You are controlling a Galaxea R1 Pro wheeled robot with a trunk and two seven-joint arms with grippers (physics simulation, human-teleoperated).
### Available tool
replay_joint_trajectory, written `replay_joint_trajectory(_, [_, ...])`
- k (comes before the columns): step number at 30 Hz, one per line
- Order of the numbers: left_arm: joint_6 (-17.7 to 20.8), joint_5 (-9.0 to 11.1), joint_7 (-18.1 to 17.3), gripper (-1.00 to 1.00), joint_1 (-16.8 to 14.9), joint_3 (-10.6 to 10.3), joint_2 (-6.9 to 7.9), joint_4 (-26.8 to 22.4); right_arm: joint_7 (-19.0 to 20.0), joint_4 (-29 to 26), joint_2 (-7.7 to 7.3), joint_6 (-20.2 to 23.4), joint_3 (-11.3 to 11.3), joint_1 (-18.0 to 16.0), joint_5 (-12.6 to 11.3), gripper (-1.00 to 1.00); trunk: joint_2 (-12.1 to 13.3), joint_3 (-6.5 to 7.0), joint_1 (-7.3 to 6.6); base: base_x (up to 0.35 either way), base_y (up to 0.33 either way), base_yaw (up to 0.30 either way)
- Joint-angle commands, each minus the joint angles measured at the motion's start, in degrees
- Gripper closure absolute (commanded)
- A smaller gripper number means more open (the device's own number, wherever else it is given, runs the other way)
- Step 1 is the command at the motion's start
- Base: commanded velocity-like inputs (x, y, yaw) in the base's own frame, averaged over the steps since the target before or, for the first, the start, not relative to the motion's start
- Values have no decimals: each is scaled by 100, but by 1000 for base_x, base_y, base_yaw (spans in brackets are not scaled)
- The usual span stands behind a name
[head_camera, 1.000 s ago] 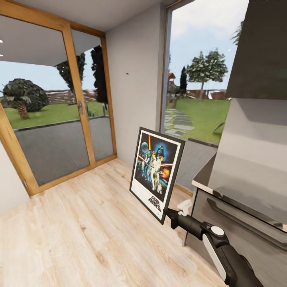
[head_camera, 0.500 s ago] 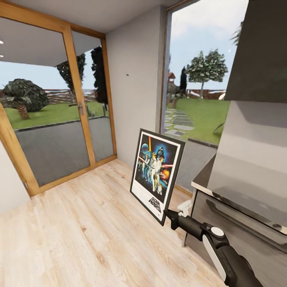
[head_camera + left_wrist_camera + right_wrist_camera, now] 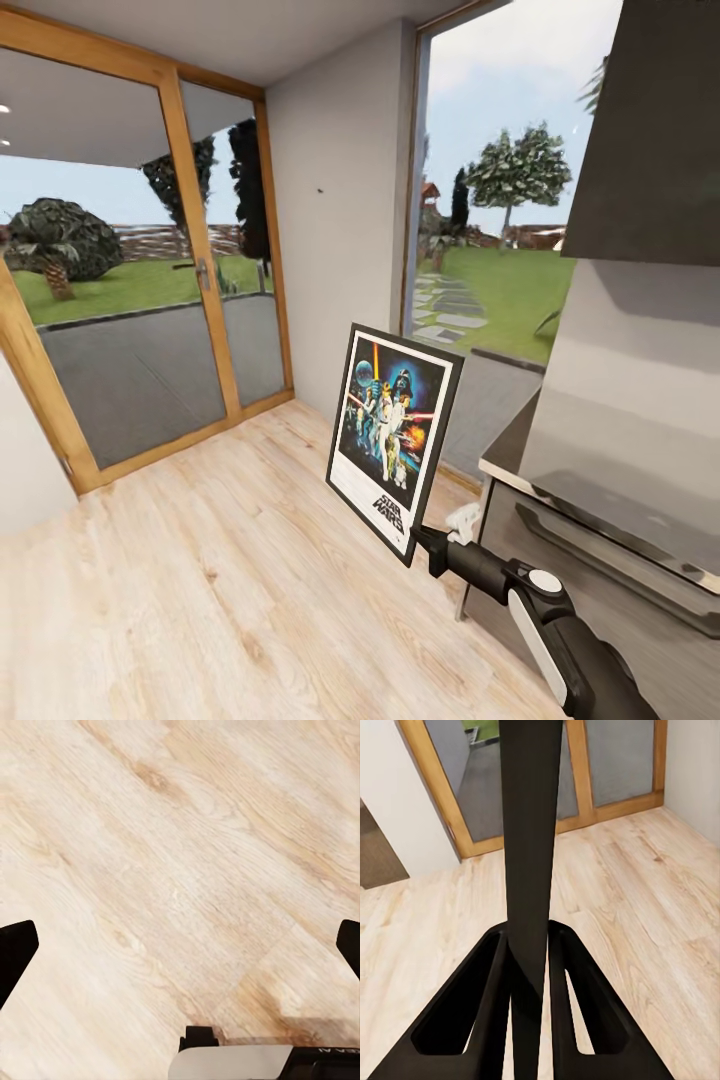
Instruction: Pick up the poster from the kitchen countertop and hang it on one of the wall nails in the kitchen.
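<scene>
poster (image 3: 393, 441) and arm sit almost exactly as they did 1 second ago; only the surroundings have slid slightly in the head view, so the camera shifted a touch while the grip stayed the same. the right gripper (image 3: 418, 540) is clamped on the poster's lower corner, holding it upright above the wooden floor (image 3: 200, 600), picture side facing the head camera. in the right wrist view the frame's black edge (image 3: 531, 832) rises straight up between the 2 closed fingers (image 3: 484, 1020). the wall nail (image 3: 320, 187) is a dark dot high on the grey wall (image 3: 340, 250), well above the poster. the left gripper (image 3: 180, 945) hangs spread wide over bare floorboards. the countertop (image 3: 510, 445) edge lies just right of the poster.
</scene>
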Motion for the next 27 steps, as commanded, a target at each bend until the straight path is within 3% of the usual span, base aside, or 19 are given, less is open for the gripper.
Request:
replay_joint_trajectory(1, [-9,-22,-2,-100,2,10,-1,-7,5,-4,-4,60,11,-4,-72,100,35,11,-21,0,0,0])
replay_joint_trajectory(27, [-11,-24,7,-100,2,10,-2,-7,5,-4,-4,61,14,-4,-72,100,1078,478,-592,0,0,0])
